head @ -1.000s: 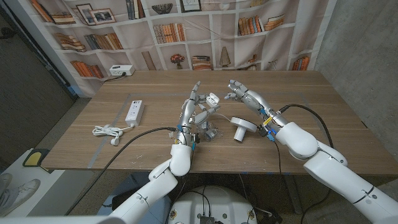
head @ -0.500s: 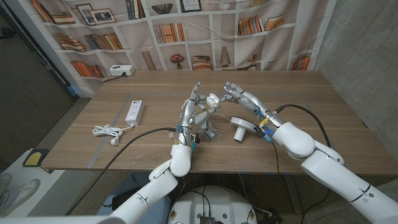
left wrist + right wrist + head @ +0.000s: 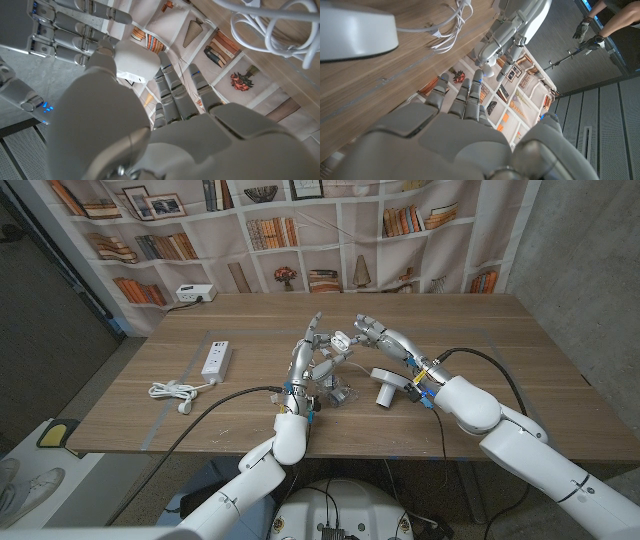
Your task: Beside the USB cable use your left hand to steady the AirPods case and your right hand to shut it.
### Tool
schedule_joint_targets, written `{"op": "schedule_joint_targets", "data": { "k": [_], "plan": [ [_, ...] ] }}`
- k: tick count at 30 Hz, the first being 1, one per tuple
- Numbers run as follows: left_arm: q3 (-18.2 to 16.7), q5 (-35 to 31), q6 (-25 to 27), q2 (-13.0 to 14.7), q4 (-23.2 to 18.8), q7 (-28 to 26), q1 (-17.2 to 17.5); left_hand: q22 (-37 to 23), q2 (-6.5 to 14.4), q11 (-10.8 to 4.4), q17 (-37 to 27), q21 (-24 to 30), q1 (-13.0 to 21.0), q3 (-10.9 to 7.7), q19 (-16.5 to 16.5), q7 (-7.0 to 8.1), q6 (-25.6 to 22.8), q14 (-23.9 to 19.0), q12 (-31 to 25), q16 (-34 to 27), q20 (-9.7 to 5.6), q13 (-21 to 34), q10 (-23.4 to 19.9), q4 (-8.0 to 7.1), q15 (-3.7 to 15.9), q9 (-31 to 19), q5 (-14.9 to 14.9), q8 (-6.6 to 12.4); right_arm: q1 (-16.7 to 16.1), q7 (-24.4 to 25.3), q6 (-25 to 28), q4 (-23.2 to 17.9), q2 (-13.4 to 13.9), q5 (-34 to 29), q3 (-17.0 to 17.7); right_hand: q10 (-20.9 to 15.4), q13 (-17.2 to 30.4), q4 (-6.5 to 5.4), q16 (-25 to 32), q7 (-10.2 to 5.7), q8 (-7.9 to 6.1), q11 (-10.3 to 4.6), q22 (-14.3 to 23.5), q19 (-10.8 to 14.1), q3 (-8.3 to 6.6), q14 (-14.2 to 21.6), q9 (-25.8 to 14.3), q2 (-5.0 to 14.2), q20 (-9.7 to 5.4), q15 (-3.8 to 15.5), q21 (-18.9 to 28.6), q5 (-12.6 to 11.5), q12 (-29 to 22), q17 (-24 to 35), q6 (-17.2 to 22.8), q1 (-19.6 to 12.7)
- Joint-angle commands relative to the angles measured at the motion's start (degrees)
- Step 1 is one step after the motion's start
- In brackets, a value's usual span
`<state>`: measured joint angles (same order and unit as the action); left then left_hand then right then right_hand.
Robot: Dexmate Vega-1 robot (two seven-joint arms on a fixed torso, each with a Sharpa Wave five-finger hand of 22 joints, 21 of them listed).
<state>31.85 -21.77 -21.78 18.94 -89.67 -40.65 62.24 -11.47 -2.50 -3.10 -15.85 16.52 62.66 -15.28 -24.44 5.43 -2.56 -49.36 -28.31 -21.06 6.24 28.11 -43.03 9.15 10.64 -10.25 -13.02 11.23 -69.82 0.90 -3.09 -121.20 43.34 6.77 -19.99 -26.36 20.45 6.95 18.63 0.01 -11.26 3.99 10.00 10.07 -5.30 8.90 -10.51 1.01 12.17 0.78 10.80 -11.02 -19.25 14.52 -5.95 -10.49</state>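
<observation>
1. Head view: small white rounded AirPods case (image 3: 341, 340) held up off the brown wooden table (image 3: 500, 330) at table centre, pinched in the fingertips of the left hand (image 3: 318, 355); lid apparently raised, so judged not yet shut.
2. Right hand (image 3: 372, 330) at about three o'clock of the case, fingers curled toward it, fingertips just beside or touching; grasping nothing, though contact with the lid impossible to confirm.
3. Left wrist view: white case (image 3: 134, 61) against the left fingers, right hand's fingers (image 3: 75, 22) close above.
4. Progress, as a judgement: steadying done; pressing the lid down left.
5. Case contents hidden; no earbuds made out.
6. Coiled white USB cable (image 3: 174, 391) lying at about nine o'clock, well apart from the case, with a white power strip (image 3: 216, 360) near it; white round stand-like object (image 3: 386, 385) at five o'clock.
</observation>
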Motion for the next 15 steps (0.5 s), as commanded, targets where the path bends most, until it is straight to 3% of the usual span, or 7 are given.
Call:
{"op": "schedule_joint_targets", "data": {
  "k": [1,7,12,13,15],
  "plan": [
    [-0.1,0.1,0.4,0.4,-0.6,0.6,0.3,-0.1,9.2,-8.94,-0.1,-0.1,9.4,0.16,0.2,0.12,-0.1,-3.5,-0.3,0.0,-0.03,0.0,-9.3,0.07,2.86,-0.2,-0.2,-0.18,0.3,-1.9,-2.2,0.4,0.3,1.5,-1.0,0.4,0.0,0.08,-0.1,0.22,-0.03,0.08,0.1,-0.6,-0.06,-0.2,-0.3,0.25,0.05,-0.22,-0.1,0.1,0.2,0.1,-0.3,-0.1],
    [-0.1,0.5,0.2,0.3,-0.3,0.8,0.2,-0.1,9.2,-8.9,-0.1,-0.1,9.5,0.23,0.3,0.04,0.0,-3.6,-0.4,0.0,-0.02,0.0,-9.3,0.13,2.9,-0.2,-0.3,-0.2,0.4,-2.4,-3.3,0.8,0.2,2.2,-1.2,-0.1,0.1,0.1,0.0,0.22,0.0,-0.16,0.1,-0.8,-0.08,-0.1,-0.3,0.28,0.01,-0.3,-0.1,0.1,0.1,0.1,-0.5,-0.2],
    [0.0,0.0,0.2,0.2,-0.1,0.4,0.0,-0.1,9.2,-8.88,-0.1,-0.1,9.7,0.24,0.4,-0.01,0.0,-3.6,-0.3,0.0,0.03,0.0,-9.3,0.19,2.94,-0.2,-0.3,-0.23,0.0,0.0,-2.6,0.3,-0.2,0.3,-0.7,0.0,0.1,0.15,0.0,0.24,-0.04,-0.57,0.1,-0.9,-0.12,-0.1,-0.3,0.31,0.0,-0.36,-0.1,0.1,0.3,0.1,-0.4,-0.2],
    [0.0,0.2,0.1,0.2,-0.2,0.6,0.0,-0.1,9.2,-8.87,-0.1,-0.1,9.7,0.25,0.4,0.03,0.0,-3.6,-0.3,0.0,0.01,-0.1,-9.3,0.2,2.94,-0.2,-0.3,-0.22,0.4,-0.9,-1.9,0.1,0.5,0.5,-0.6,1.0,0.0,0.19,-0.1,0.24,-0.03,-0.03,0.1,-0.9,-0.14,-0.3,-0.3,0.3,-0.01,-0.32,0.0,0.1,0.7,0.1,-0.5,-0.3],
    [-0.1,0.1,0.2,0.2,-0.3,0.4,0.1,-0.1,9.2,-8.86,-0.2,-0.1,9.8,0.27,0.4,0.02,0.0,-3.6,-0.3,0.0,0.06,0.0,-9.3,0.19,2.91,-0.2,-0.3,-0.22,0.2,-0.8,-2.1,0.6,0.1,1.4,-0.4,6.8,-0.4,0.19,-1.2,-0.1,0.02,0.35,0.1,-1.3,-0.19,-2.6,-0.3,0.42,0.0,-0.74,0.0,0.1,3.5,0.2,-1.0,-0.3]
  ]
}}
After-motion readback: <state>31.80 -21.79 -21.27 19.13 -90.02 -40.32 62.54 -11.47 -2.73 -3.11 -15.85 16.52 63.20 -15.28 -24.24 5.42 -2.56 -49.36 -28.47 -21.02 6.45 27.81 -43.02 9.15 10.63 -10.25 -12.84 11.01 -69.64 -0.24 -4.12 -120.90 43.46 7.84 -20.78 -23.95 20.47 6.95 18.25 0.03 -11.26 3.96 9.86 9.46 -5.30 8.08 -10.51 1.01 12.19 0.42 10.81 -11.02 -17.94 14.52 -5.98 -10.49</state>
